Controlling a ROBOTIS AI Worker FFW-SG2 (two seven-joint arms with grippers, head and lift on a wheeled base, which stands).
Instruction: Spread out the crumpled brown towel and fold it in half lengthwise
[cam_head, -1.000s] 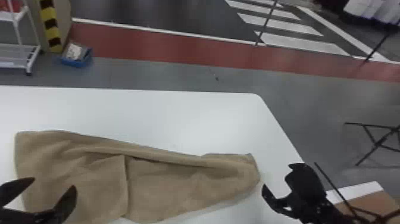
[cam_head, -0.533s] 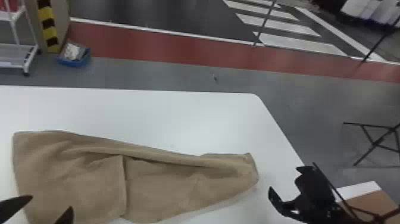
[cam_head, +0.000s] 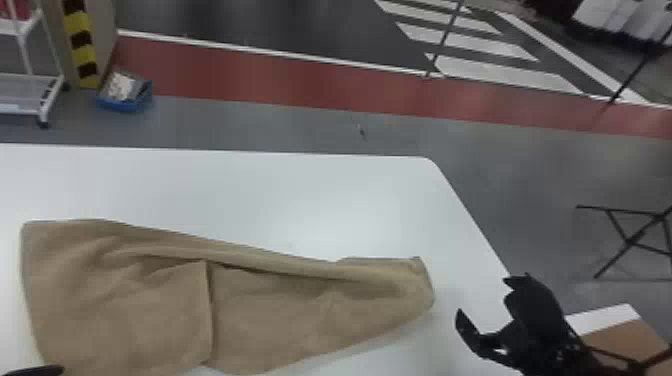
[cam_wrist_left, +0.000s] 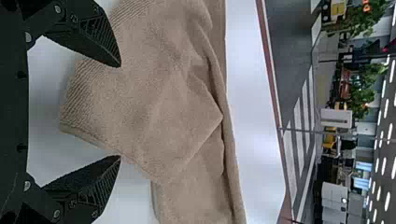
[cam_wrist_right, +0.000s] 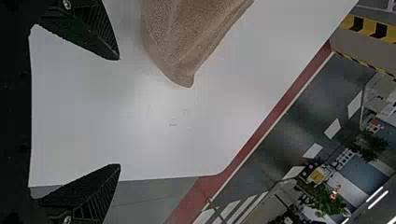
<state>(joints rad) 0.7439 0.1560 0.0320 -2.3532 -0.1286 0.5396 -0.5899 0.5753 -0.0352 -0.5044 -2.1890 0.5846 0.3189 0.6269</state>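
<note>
Head view: I see brown towel (cam_head: 150, 310) lying rumpled on white table (cam_head: 280, 200), tapering to right. Left gripper (cam_head: 35, 371) at towel's near left corner, poor view, maybe just above cloth. Right gripper (cam_head: 486, 299) just beyond tapered end, apart from it, fingers spread.

Left wrist view: my left gripper (cam_wrist_left: 120, 112) wide, towel running between and past fingertips, folded flap on top.

Right wrist view: my right gripper (cam_wrist_right: 120, 112) wide, towel's narrow end ahead of fingertips, nearer one finger.
</note>
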